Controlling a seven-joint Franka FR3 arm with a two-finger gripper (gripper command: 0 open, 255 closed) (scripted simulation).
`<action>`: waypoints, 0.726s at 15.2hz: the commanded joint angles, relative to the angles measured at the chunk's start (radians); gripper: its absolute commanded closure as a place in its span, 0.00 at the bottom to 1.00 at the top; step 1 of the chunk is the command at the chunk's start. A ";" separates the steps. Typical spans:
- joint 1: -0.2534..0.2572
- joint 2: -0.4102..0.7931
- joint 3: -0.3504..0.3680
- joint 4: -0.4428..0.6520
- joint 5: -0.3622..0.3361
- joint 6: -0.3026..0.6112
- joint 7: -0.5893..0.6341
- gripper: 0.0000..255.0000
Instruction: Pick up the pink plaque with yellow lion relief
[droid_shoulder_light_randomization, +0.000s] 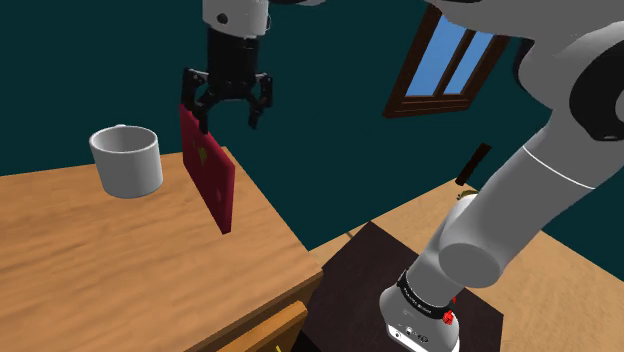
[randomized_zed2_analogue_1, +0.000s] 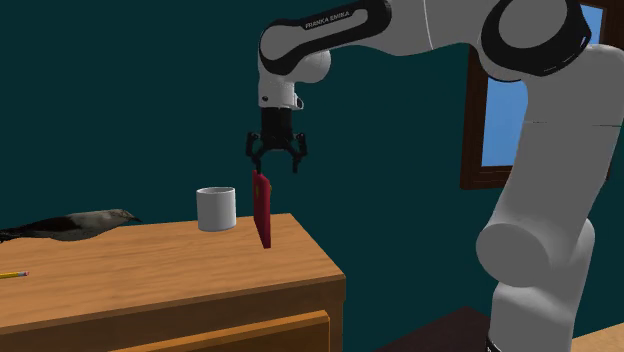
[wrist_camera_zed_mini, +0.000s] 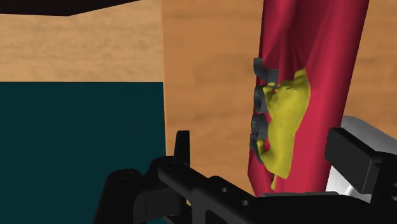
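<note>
The pincer (droid_shoulder_light_randomization: 230, 122) hangs above the counter (droid_shoulder_light_randomization: 100, 270) with its jaws spread. In the wrist view its two fingers (wrist_camera_zed_mini: 182, 151) stand well apart and nothing is clasped between them. So it is open, not gripping.

The pink plaque (droid_shoulder_light_randomization: 210, 172), a deep crimson-pink slab, sits just below it, at about 7 o'clock from the pincer in the shoulder view. It stands steeply on edge and tilted, with its top close under one fingertip. The wrist view puts it just beside one finger and clear of the other. The yellow lion relief (wrist_camera_zed_mini: 286, 121) faces the gap between the fingers. Its lower corner appears to reach the counter near the front edge, but I cannot tell for sure whether it rests there or is clear of the surface.

A pale mug (droid_shoulder_light_randomization: 127, 160) stands at 9 o'clock from the plaque, near but apart. Further out at 9 o'clock in the second exterior view lie a grey bird figure (randomized_zed2_analogue_1: 80, 222) and a pencil (randomized_zed2_analogue_1: 12, 273).

I judge the step in hand to be the grasp itself. The pincer is over the plaque but has no hold on it, so the pick-up is not yet done. The next move calls for shifting sideways until the slab's thin edge lies midway between the fingers. It should then come down a little and close across the thickness before lifting. A slab this steep could topple at a nudge.
</note>
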 joint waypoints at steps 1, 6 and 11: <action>0.016 0.092 0.034 0.097 -0.043 -0.019 0.067 0.00; 0.027 0.129 0.042 0.081 -0.063 0.025 0.093 0.00; 0.027 0.127 0.042 0.032 -0.062 0.074 0.093 0.00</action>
